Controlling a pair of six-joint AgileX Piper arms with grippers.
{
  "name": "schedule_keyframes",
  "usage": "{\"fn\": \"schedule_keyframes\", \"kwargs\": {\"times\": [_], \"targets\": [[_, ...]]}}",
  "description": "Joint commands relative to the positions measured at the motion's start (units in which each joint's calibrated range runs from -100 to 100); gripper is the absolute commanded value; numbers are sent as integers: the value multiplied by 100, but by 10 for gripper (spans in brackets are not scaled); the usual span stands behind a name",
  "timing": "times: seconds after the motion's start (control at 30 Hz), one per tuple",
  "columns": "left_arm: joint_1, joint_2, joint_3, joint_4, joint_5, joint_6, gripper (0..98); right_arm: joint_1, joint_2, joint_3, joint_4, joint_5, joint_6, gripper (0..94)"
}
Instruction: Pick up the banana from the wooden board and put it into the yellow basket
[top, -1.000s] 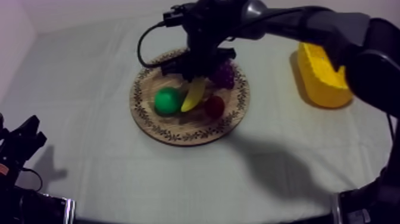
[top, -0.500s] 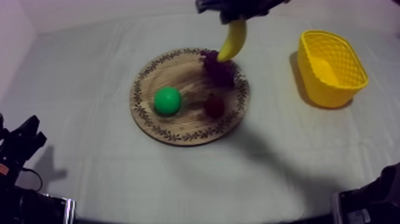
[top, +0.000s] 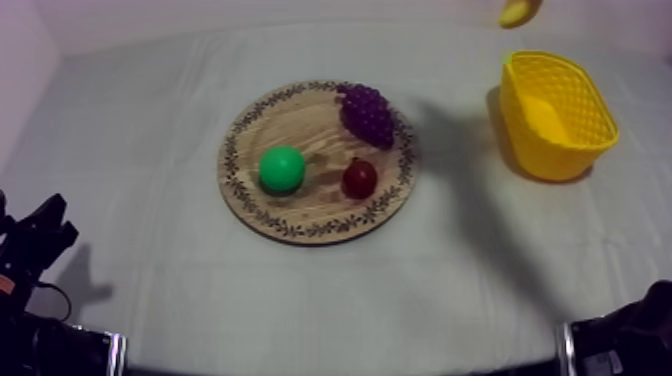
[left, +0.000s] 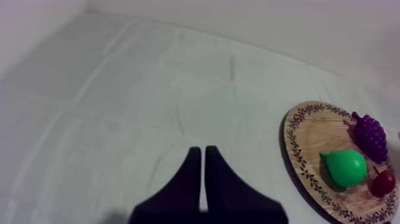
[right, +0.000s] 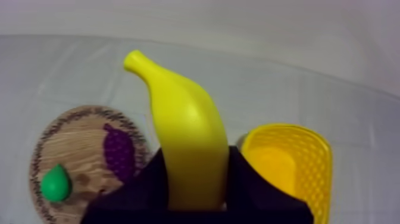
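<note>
Near latticed basket (right: 309, 173), smooth curved banana (right: 187, 143).

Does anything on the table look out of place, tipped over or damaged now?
Nothing stands out. The pear, grapes and small red fruit lie on the wooden board, the yellow basket stands upright, and the right gripper holds the banana up near it.

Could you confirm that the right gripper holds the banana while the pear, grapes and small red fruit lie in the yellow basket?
Almost: in the top view the pear, grapes and small red fruit lie on the wooden board; the rest holds.
</note>
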Motion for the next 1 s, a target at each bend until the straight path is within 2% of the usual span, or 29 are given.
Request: {"fn": "schedule_keyframes", "kwargs": {"times": [0.0,0.5,0.97], "targets": [[2,0,1,0,1,1,0,292,-14,131,6,-119,40,95],[2,0,1,0,1,2,0,1518,424,1258,214,-1079,84,93],[2,0,1,0,1,1,0,1826,2023,1595,152,-1715,-80,93]]}}
